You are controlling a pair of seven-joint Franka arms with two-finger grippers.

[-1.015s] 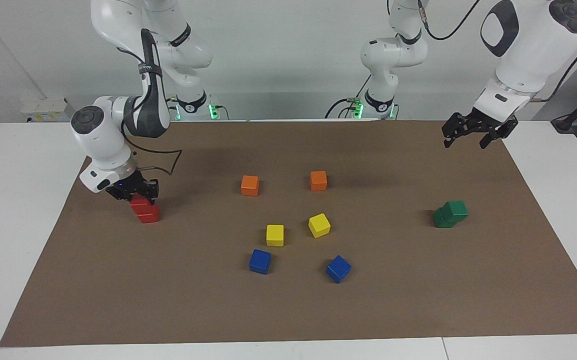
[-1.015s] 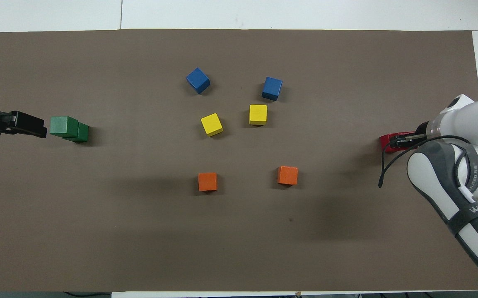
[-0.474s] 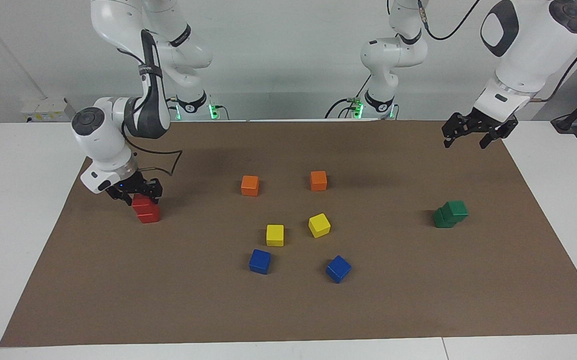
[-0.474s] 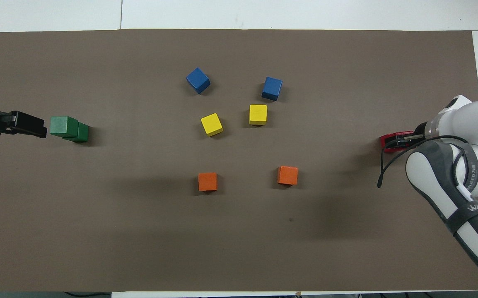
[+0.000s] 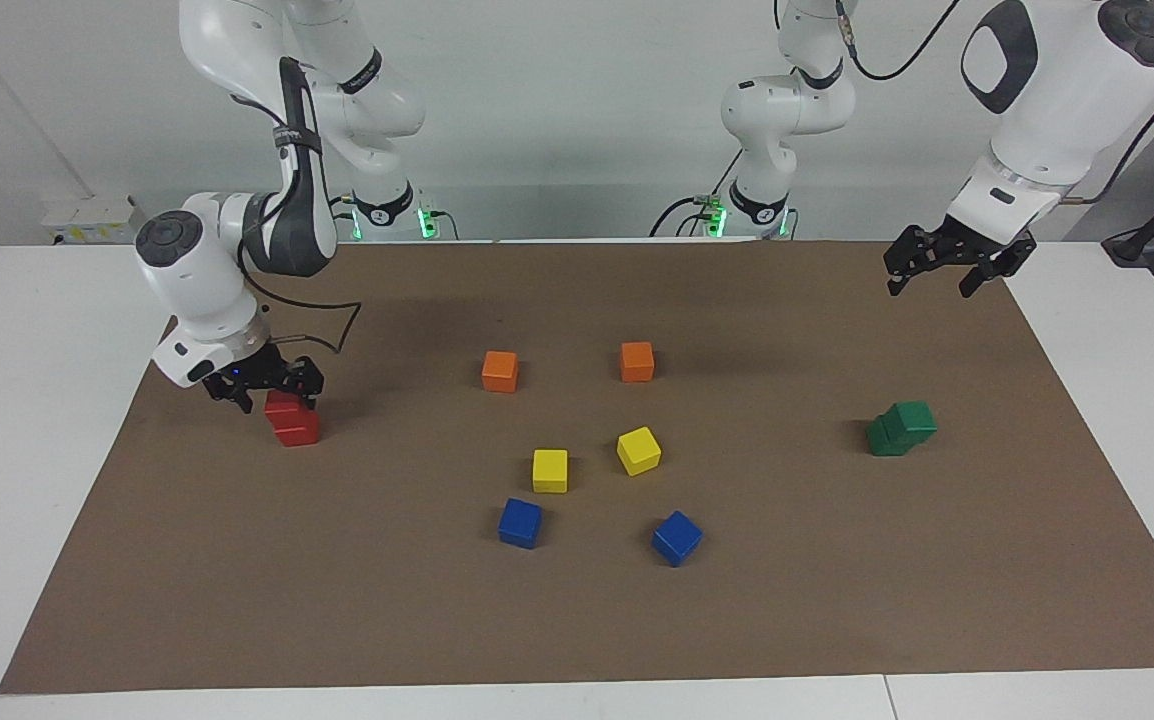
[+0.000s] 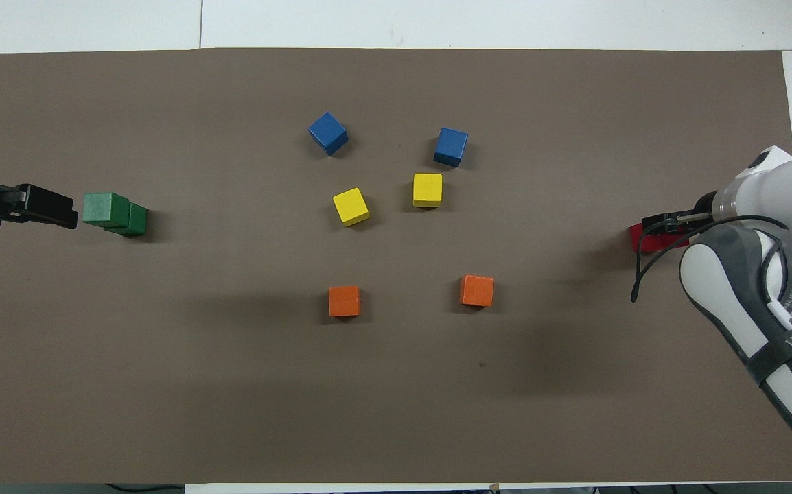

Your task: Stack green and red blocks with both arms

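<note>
Two red blocks [image 5: 294, 424] stand stacked near the right arm's end of the mat, and only an edge of them [image 6: 643, 240] shows in the overhead view. My right gripper [image 5: 275, 390] [image 6: 665, 221] hovers open just above the top red block, its fingers spread to either side without gripping it. Two green blocks [image 5: 903, 427] [image 6: 113, 211] are stacked near the left arm's end, the upper one sitting offset on the lower. My left gripper [image 5: 930, 283] [image 6: 53, 208] waits open and raised over the mat's edge at that end, holding nothing.
Two orange cubes [image 5: 500, 370] [image 5: 637, 361], two yellow cubes [image 5: 550, 470] [image 5: 639, 450] and two blue cubes [image 5: 520, 522] [image 5: 677, 537] lie loose mid-mat. Two smaller white arms [image 5: 772, 120] stand at the table's robot end.
My right gripper has opened off the top red block and risen slightly, leaving it on the lower one. The left arm and the green stack have not moved.
</note>
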